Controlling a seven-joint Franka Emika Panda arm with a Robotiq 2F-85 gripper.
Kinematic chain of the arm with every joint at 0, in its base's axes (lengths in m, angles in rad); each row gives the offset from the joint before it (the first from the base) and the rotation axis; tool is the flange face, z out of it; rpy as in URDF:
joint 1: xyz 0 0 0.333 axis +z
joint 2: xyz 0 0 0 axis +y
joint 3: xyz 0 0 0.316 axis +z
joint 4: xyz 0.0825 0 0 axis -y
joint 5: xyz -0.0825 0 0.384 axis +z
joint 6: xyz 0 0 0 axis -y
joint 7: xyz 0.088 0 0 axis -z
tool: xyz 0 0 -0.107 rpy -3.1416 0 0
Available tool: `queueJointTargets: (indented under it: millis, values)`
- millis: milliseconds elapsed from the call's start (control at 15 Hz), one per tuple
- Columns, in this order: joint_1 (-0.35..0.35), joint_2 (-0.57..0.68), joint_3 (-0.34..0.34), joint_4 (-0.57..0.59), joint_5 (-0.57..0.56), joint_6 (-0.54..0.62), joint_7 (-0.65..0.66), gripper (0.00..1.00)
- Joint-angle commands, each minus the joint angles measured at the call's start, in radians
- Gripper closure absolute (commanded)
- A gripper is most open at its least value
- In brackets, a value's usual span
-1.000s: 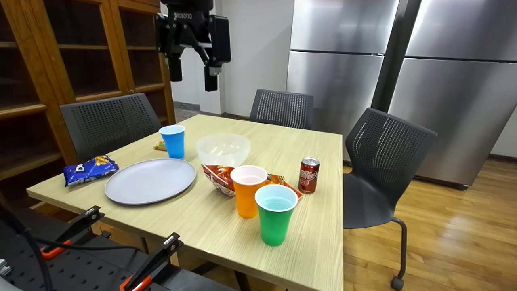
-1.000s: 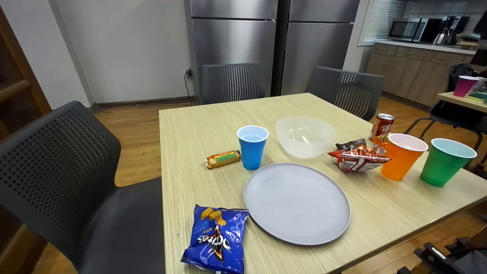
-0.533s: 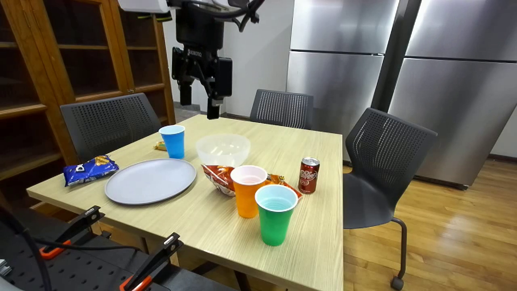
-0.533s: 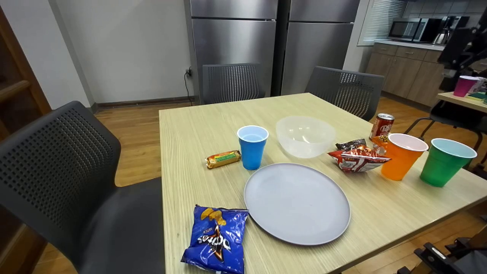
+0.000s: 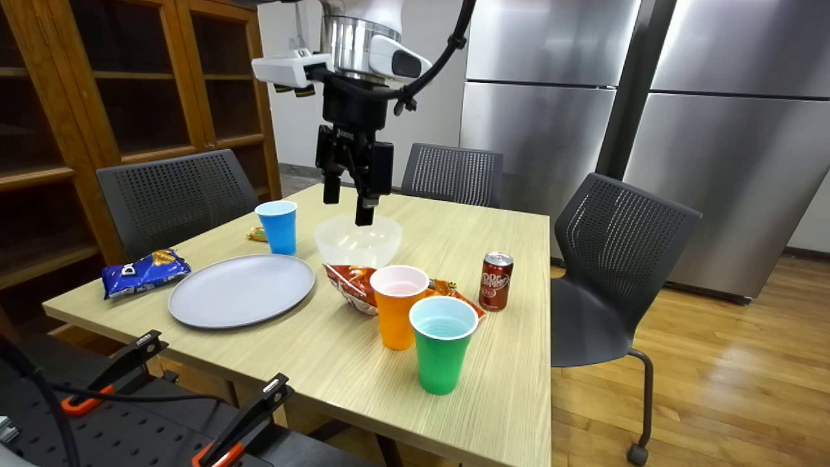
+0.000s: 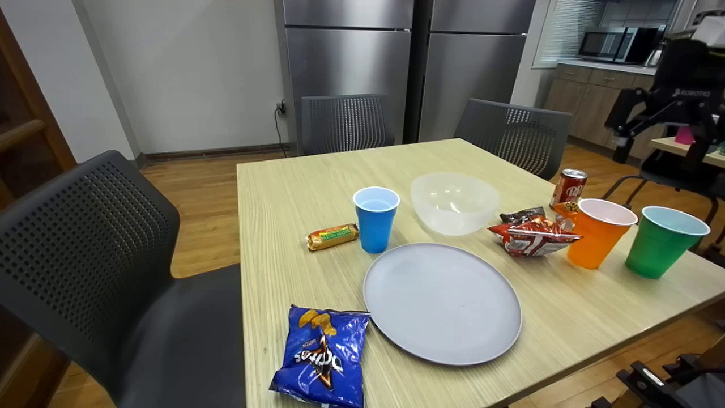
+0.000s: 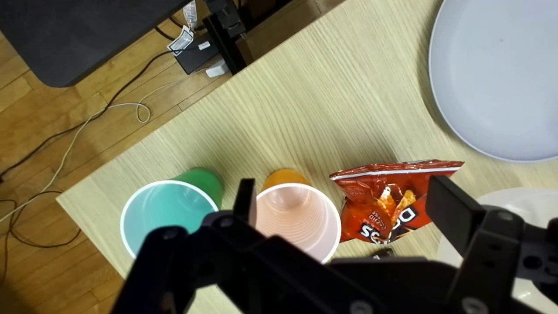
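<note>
The red bag (image 7: 388,205) lies on the table (image 7: 314,87), below my gripper (image 5: 348,211); in the wrist view I see it framed between the fingers (image 7: 453,209). Those stand wide apart with nothing between them in their grip, and they hang above the table, touching nothing that I can make out.

The relation I weigh most is sideways: the bag sits off-centre, nearer the finger on the bowl's side, which covers part of it, while the other finger overlaps the orange cup (image 7: 301,218). The bag's sealed edge runs roughly parallel to the line from finger to finger (its long axis I can't judge, with part of it hidden).

Past the finger at the orange cup stands the green cup (image 7: 170,211). Past the opposite finger come the bowl (image 7: 527,203) and the plate (image 7: 497,78). Both exterior views give me the can (image 5: 497,281), near the bag. Farthest from the fingers, beyond plate and bowl, are the blue cup (image 6: 376,226), the bar (image 6: 332,237) and the blue bag (image 6: 323,357).
</note>
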Motion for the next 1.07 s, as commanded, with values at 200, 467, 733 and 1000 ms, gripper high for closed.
queueJointTargets:
  millis: [200,467,733,1000]
  values:
    - [-0.006,0.202,0.028,0.137,0.024,0.082,0.164,0.00]
    - [0.007,0.293,0.026,0.197,0.027,0.123,0.249,0.00]
    - [0.026,0.388,0.019,0.260,0.035,0.151,0.336,0.00]
    - [0.056,0.477,0.007,0.320,0.029,0.165,0.421,0.00]
